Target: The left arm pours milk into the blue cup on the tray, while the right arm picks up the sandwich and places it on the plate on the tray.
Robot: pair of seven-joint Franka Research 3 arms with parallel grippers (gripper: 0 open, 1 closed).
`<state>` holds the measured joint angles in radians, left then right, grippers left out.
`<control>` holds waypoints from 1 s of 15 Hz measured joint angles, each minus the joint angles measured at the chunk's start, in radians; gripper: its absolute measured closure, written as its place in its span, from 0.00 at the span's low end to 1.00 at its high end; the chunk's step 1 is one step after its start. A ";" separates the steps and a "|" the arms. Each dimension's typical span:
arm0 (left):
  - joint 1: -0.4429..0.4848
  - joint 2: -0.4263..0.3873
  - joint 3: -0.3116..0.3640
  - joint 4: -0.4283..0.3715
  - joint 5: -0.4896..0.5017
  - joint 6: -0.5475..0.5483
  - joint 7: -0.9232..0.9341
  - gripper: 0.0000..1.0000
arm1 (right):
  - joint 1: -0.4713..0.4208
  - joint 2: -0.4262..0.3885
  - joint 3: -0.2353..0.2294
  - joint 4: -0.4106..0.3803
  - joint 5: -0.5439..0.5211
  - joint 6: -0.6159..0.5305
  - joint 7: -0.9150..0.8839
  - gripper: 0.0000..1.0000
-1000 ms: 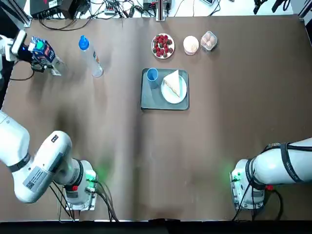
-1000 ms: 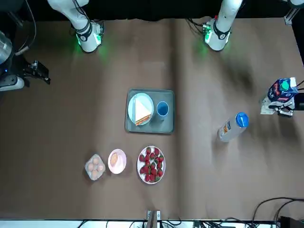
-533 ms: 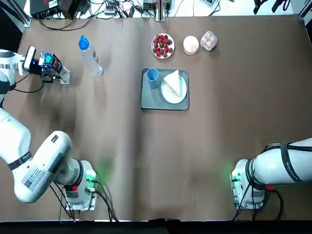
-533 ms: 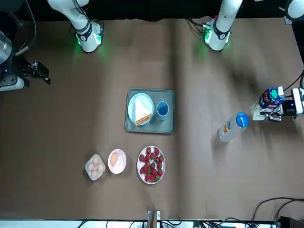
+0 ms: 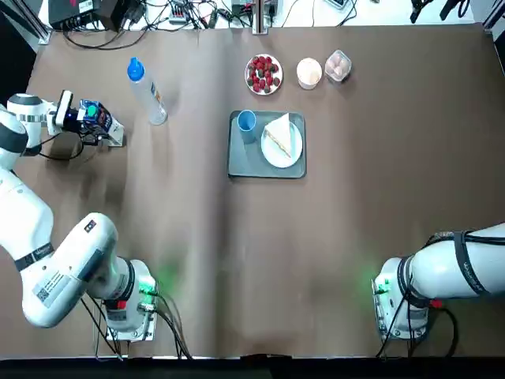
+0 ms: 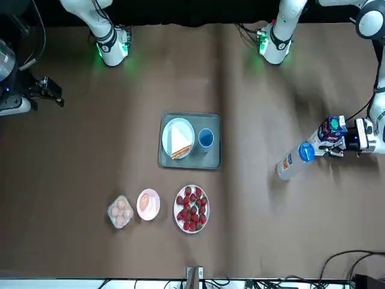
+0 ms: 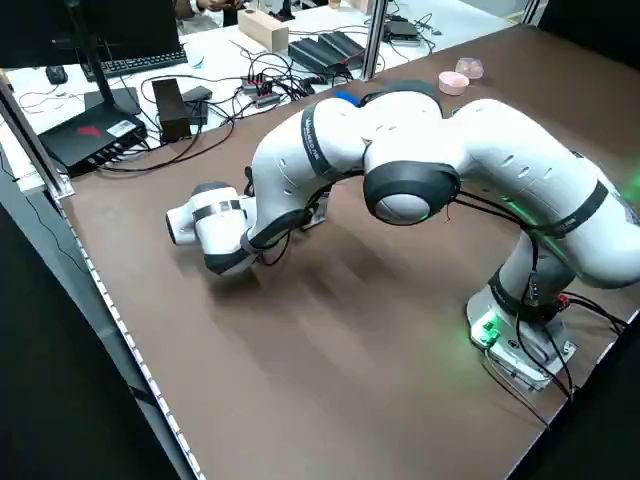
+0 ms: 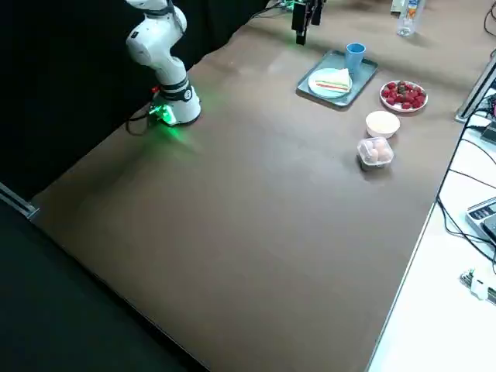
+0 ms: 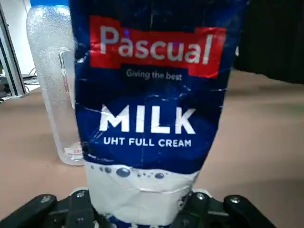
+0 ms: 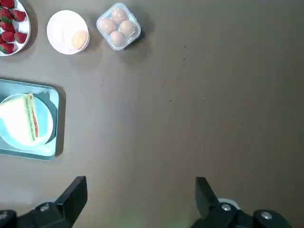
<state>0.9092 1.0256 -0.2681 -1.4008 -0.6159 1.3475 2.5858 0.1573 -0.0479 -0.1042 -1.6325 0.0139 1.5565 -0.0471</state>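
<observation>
My left gripper is shut on the blue milk carton, held upright at the table's left side, just left of a clear water bottle. Up close, the carton fills the left wrist view with the bottle behind it. On the grey tray at the table's centre stand the blue cup and a white plate with the sandwich lying on it. My right gripper hangs open high over the table's right side, nothing between its fingers.
Behind the tray stand a plate of strawberries, a small bowl and a box of eggs. Cables and equipment line the far edge. Both arm bases sit at the near edge.
The left gripper has carried the milk carton to the right and nearer the robot, closing in on the water bottle. The right arm has not moved.
</observation>
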 joint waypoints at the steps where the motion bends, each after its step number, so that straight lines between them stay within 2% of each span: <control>1: -0.003 0.000 0.000 0.001 0.000 0.007 0.013 0.43 | 0.000 0.000 0.000 0.000 0.000 0.000 0.000 0.00; 4: -0.010 0.000 0.000 0.003 0.000 0.032 0.022 0.18 | 0.000 0.000 0.000 0.000 0.000 0.000 0.000 0.00; 5: -0.012 0.000 0.001 0.003 0.000 0.037 0.026 0.12 | 0.000 0.000 0.000 0.000 0.000 0.000 0.000 0.00; 7: -0.021 0.002 0.002 0.003 0.000 0.046 0.044 0.08 | 0.000 0.000 0.000 0.000 0.000 0.000 0.000 0.00; 8: -0.026 0.005 0.002 0.003 0.000 0.052 0.047 0.01 | 0.000 0.000 0.000 0.000 0.000 0.000 0.000 0.00; 15: -0.010 0.007 0.040 0.025 0.000 0.117 0.045 0.01 | 0.000 0.000 0.000 0.000 0.000 0.000 0.000 0.00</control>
<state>0.8989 1.0329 -0.2284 -1.3759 -0.6164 1.4648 2.6307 0.1569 -0.0479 -0.1046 -1.6325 0.0139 1.5566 -0.0471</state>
